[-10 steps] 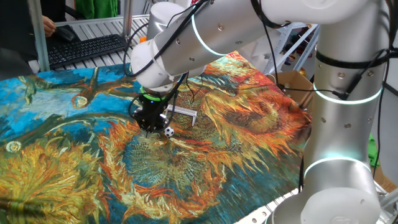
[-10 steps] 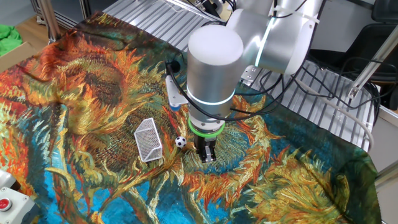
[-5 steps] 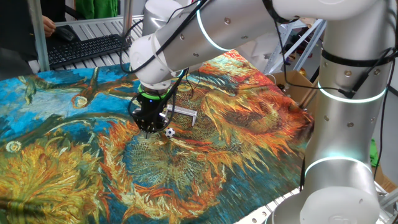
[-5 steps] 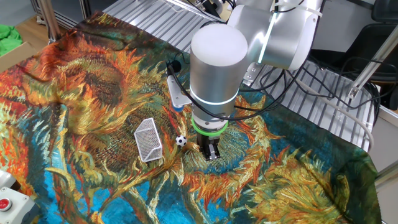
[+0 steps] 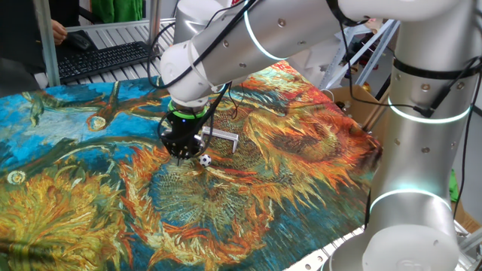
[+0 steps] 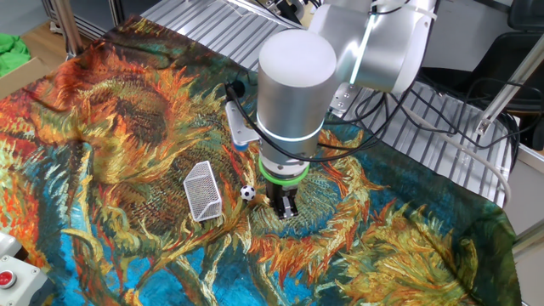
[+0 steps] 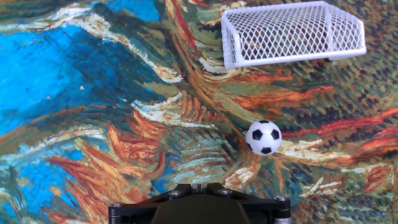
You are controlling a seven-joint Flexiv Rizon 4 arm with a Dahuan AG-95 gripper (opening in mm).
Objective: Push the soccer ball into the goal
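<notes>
The soccer ball (image 5: pixel 205 159) is a tiny white ball with black patches lying on the painted cloth. It also shows in the other fixed view (image 6: pixel 246 193) and in the hand view (image 7: pixel 263 137). The goal (image 5: pixel 221 138) is a small white mesh frame just beyond the ball; it shows as well in the other fixed view (image 6: pixel 202 190) and the hand view (image 7: pixel 292 34). My gripper (image 5: pixel 181 156) points straight down, tips close to the cloth, beside the ball and apart from it (image 6: pixel 286 212). Its jaws are shut and empty (image 7: pixel 199 185).
A sunflower-patterned cloth (image 5: pixel 90 196) covers the table. A keyboard (image 5: pixel 105 59) lies at the far edge. A red button box (image 6: pixel 7 277) sits at one corner. Cables (image 6: pixel 399 127) hang over the metal slats behind the arm.
The arm has shifted only slightly above the cloth. The ball and the goal have not moved.
</notes>
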